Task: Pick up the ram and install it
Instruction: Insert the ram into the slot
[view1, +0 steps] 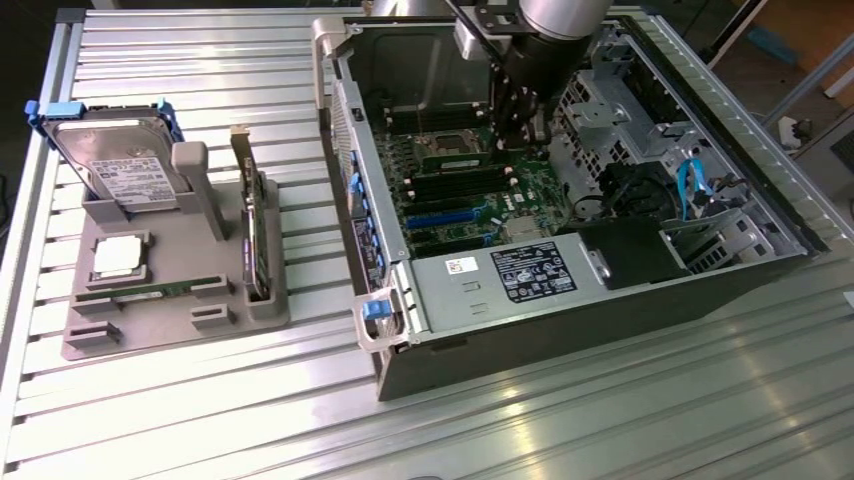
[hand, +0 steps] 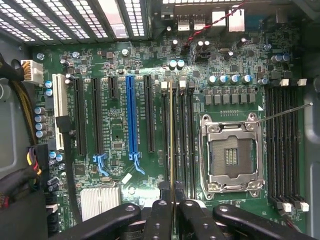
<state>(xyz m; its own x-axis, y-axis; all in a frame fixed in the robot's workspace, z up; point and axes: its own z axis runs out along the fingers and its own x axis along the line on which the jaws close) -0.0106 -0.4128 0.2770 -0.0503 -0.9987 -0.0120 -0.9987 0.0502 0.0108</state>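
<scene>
Risk: the ram (hand: 171, 135) is hanging edge-on over the memory slots (hand: 183, 135) beside the CPU socket (hand: 231, 155); if it is sitting skewed, pressing risks jamming it.
Gripper (hand: 171, 192): pinching narrowly on the ram's top edge.
Tray (view1: 160, 335): holding the hard drive (view1: 120, 165), processor (view1: 118, 255), spare stick (view1: 147, 291) and expansion card (view1: 250, 220).
Case (view1: 561, 345): housing the motherboard (view1: 461, 195), with the ram inside.

A robotics lab or workshop for computer assembly is shown. A ribbed aluminium worktop (view1: 574, 425) is seen, on which an opened PC case (view1: 534, 345) is laid with its motherboard (hand: 120, 125) exposed. Beside it a grey moulded fixture (view1: 174, 325) is set, in which a hard drive (view1: 120, 165), a card (view1: 251, 240) and a ram (view1: 140, 292) are slotted. A robot arm (view1: 554, 15) is seen reaching into the case.
</scene>
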